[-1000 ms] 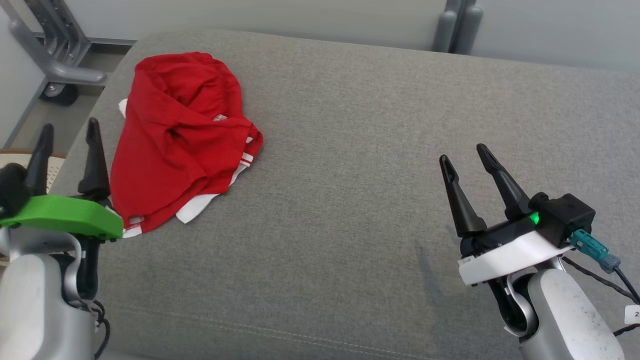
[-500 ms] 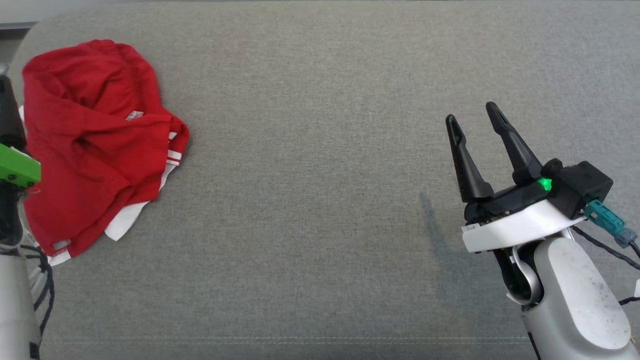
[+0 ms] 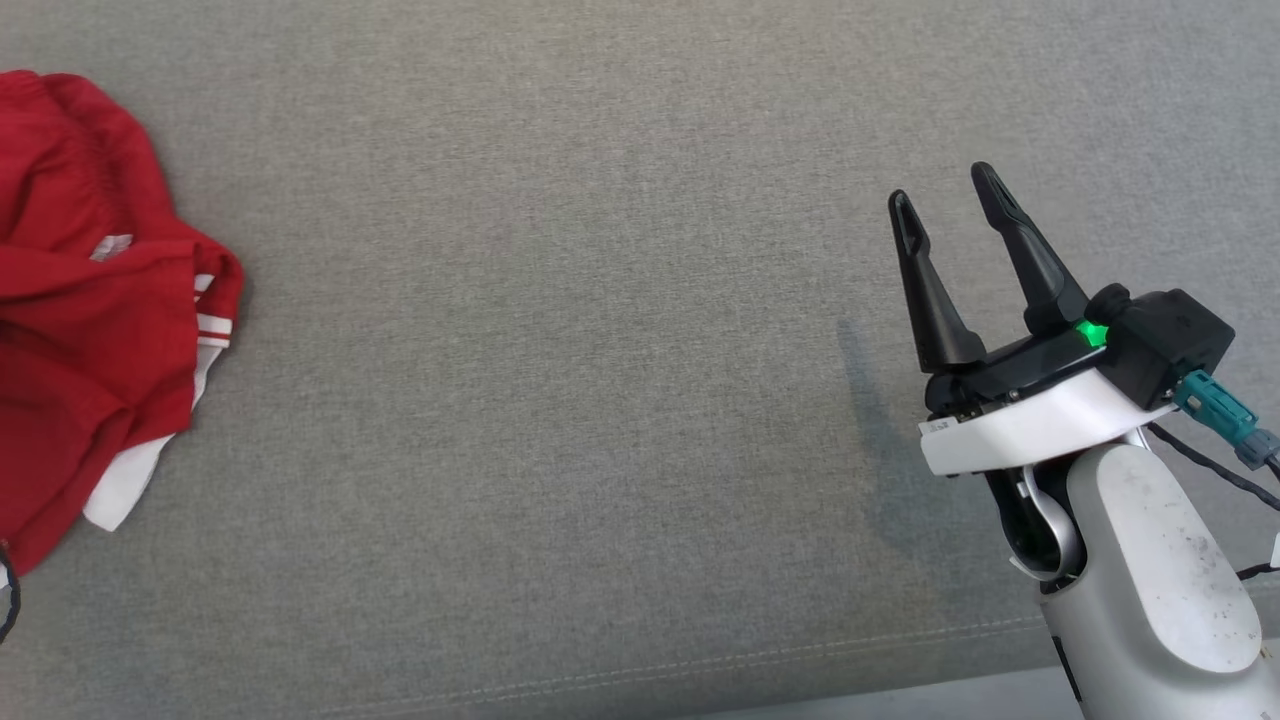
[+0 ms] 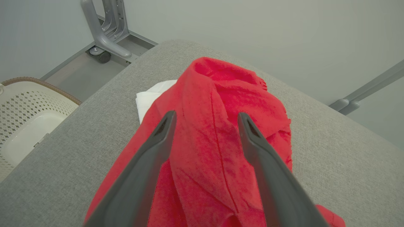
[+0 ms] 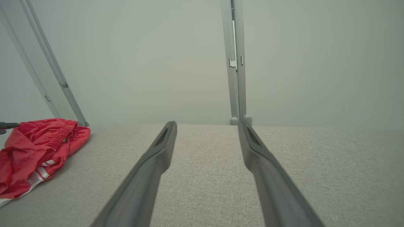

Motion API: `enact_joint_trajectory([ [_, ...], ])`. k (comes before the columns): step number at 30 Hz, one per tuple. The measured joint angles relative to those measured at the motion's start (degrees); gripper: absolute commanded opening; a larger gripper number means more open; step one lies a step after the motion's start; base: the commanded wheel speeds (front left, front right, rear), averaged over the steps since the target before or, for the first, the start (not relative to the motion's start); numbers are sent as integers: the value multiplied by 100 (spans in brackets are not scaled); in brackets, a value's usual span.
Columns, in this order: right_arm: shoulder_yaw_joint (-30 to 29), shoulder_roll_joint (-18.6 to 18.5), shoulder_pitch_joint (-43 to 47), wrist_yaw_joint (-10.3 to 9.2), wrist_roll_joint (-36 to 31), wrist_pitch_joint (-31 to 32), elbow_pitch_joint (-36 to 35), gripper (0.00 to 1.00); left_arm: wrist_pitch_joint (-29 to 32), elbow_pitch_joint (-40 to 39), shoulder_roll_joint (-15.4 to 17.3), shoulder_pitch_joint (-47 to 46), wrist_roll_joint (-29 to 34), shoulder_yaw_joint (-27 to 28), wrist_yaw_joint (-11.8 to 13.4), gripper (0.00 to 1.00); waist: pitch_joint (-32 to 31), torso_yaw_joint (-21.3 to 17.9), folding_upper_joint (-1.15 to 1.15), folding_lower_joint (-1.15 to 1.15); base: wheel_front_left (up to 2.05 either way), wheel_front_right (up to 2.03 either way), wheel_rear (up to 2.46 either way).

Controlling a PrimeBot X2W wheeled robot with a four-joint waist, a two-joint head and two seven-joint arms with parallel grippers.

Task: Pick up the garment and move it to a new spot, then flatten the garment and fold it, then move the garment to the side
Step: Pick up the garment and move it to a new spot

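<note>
When the head view is looked at, the garment (image 3: 90,320) is seen as a red heap with white stripes. It lies on the grey cushion (image 3: 560,350), well away to the left of the right pincer (image 3: 941,182). That pincer is held open above bare cushion, and nothing is gripped by it.

In the left wrist view, the left pincer (image 4: 206,113) is seen wide open, with one finger on each side of a raised red fold. Nothing is pinched yet, and it cannot be told if the cloth is touched. A white bit of the garment is seen past the left finger. Further off to the left of this pincer, down beside the cushion, a white basket (image 4: 28,107) with little holes is seen. Its pale bottom looks bare in the part that shows.

In the right wrist view, bare cushion is seen between the open fingers of the right pincer. The garment is seen far off to the left, with its stretchy waistband showing.

The garment is judged to be soft, light and floppy, so it will likely sag when lifted. It is bunched up, so more than one layer may be caught. The raised fold between the left pincer's fingers is thought a good place to be pinched, or else the thick waistband, since thin cloth could slip out.
</note>
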Motion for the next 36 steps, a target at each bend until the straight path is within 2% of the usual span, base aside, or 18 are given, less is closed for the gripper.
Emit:
enact_joint_trajectory([
  [3,-10,0,-2,0,0,0,5,100,153,186,-2,-60,-103,26,11,100,50,-129,0,0,0,0,0],
  [7,-34,-3,-8,0,0,0,-12,100,325,358,105,-170,-85,23,153,100,133,-246,0,0,0,0,0],
  [12,-76,-7,-19,0,0,0,-29,100,515,597,381,-310,143,-41,349,100,274,-328,0,0,0,0,0],
  [13,-102,-5,-20,0,0,0,-27,100,515,631,388,-349,169,-58,359,95,296,-343,0,0,0,0,0],
  [14,-112,-4,-32,0,0,0,-26,100,515,658,387,-376,172,-69,361,55,311,-355,0,0,0,0,0],
  [15,-121,-5,-39,0,0,0,-22,100,514,690,383,-411,186,-98,378,30,320,-365,0,0,0,0,0],
  [16,-126,-7,-46,0,1,0,-1,100,513,743,371,-459,210,-129,380,0,317,-371,0,0,0,0,0],
  [29,-120,-2,-90,0,1,0,64,100,361,1014,307,-611,308,-344,370,0,140,-332,0,0,0,0,0],
  [36,-42,2,-89,0,10,0,142,100,129,1057,236,-612,443,-545,123,0,8,-288,0,0,0,0,0],
])
